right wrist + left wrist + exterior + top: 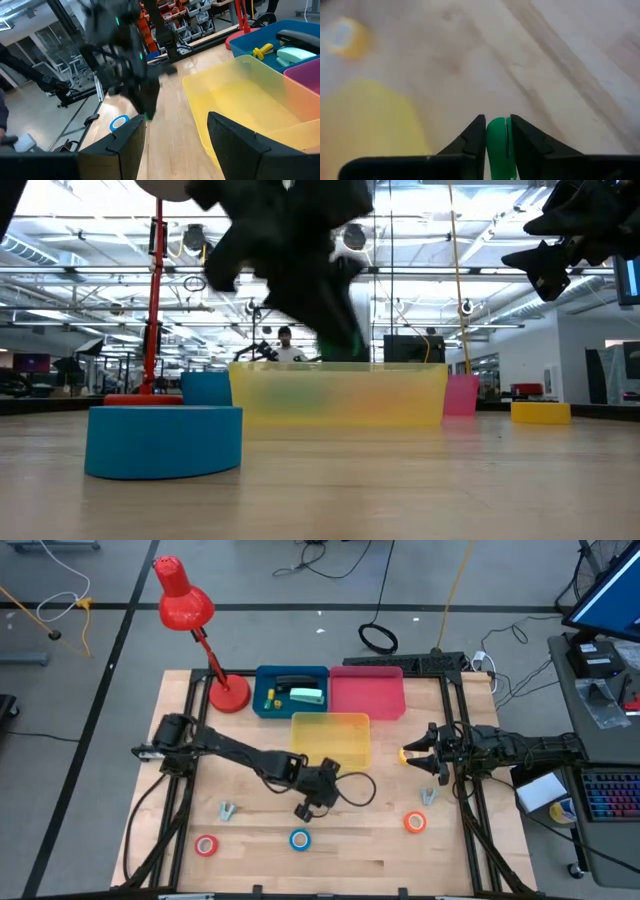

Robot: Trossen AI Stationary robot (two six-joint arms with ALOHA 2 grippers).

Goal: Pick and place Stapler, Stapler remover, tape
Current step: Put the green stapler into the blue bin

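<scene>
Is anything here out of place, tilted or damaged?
Nothing looks damaged or spilled. The bins stand straight, and the tape rolls lie flat on the table. The left gripper pinches something green; the right gripper hangs open beside the yellow roll.

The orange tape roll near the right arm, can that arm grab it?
Probably yes. The orange tape roll lies on bare wood close in front of the right gripper, whose fingers are open and empty. Only a small clip lies between them; the left gripper is busy farther off, shut on a green thing.
</scene>
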